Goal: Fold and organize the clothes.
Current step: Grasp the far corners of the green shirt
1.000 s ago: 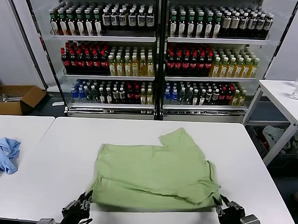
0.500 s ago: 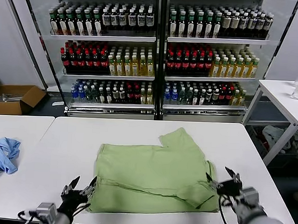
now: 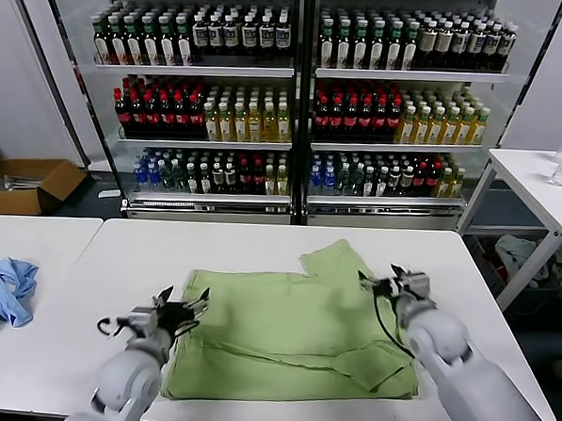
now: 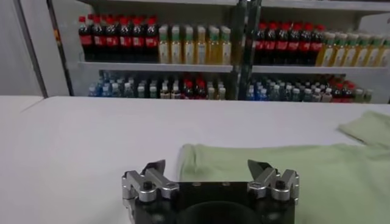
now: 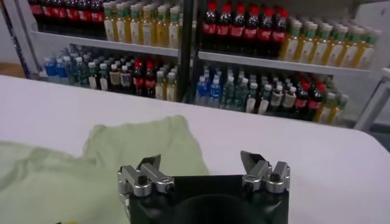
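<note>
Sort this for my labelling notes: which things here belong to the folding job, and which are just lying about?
Job:
green polo shirt, part-folded on the white table
left gripper, open
right gripper, open

Lying about:
light blue garment on side table
cardboard box
bottle shelves

Bare table rings shirt; nothing blocks.

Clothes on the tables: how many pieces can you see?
2. A green shirt lies partly folded on the middle table, between the two open grippers. A blue garment sits crumpled on the table to the left. More may lie out of view.
</note>
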